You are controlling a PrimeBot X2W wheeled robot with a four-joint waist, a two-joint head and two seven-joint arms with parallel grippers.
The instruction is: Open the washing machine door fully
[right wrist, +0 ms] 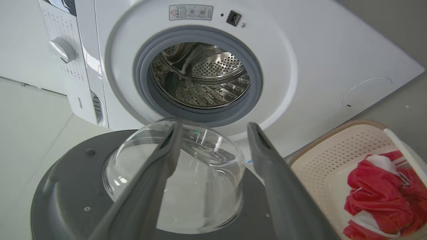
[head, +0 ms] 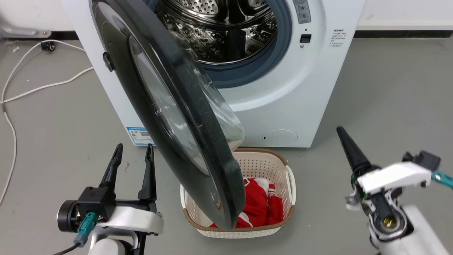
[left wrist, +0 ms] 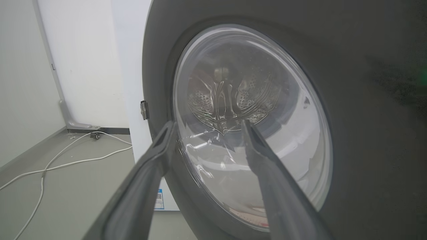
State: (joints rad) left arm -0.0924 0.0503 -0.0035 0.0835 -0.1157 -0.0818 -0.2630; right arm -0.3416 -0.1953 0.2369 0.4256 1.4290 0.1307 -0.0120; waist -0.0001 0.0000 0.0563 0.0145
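Bright n even, soft shadows
Glare on washing machine door (left wrist: 283, 110), my fingers (left wrist: 140, 193) blurry close up, fisheye edges

The grey floor (head: 389, 88) carries the white washing machine (head: 300, 106), a cream basket (head: 262, 165) and a white cable (head: 53, 85).

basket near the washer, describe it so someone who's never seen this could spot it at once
Find the white washer with its round black door swung open. On the grey floor just in front, partly behind the door's lower edge in the head view, sits the basket. It alone is cream and perforated with a brown rim, holding red-and-white cloth.
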